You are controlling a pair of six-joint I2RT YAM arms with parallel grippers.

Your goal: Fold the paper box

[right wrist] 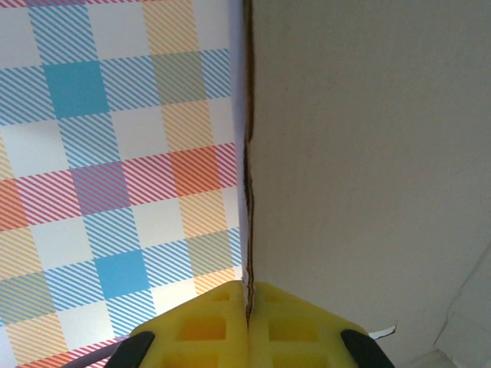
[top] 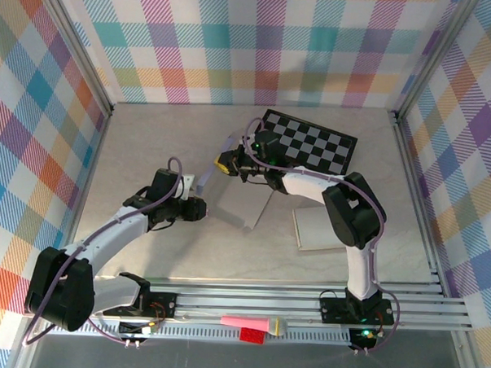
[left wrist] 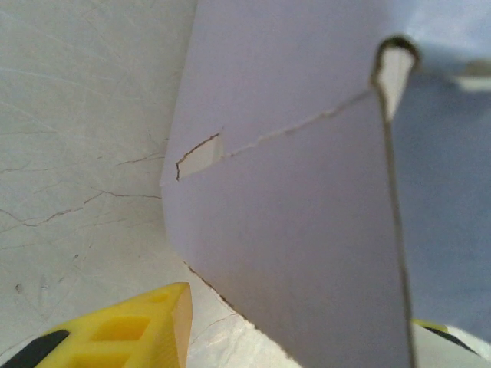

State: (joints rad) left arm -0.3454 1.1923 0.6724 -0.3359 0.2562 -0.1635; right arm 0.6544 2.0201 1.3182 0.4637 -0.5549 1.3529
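Right claw [right wrist: 248, 307]: clamped shut on thin edge of paper box [right wrist: 368, 153] wall.
Left claw [left wrist: 307, 326]: part open, astride a box corner, no firm contact visible.
Box place: above middle of counter [top: 149, 147], held up between both claws.
Handling: likely light, stiff in panels, weak at creases and slots; best pinched at panel edges.
Axis: probably far-right to near-left, gripped wall on edge.

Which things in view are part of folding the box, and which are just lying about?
In the job:
paper box
left gripper, jaws either side of a box panel
right gripper, jaws shut on a box edge

Lying about:
checkerboard at the back
white sheet flat beside the right arm
pink piece and red block on the near rail
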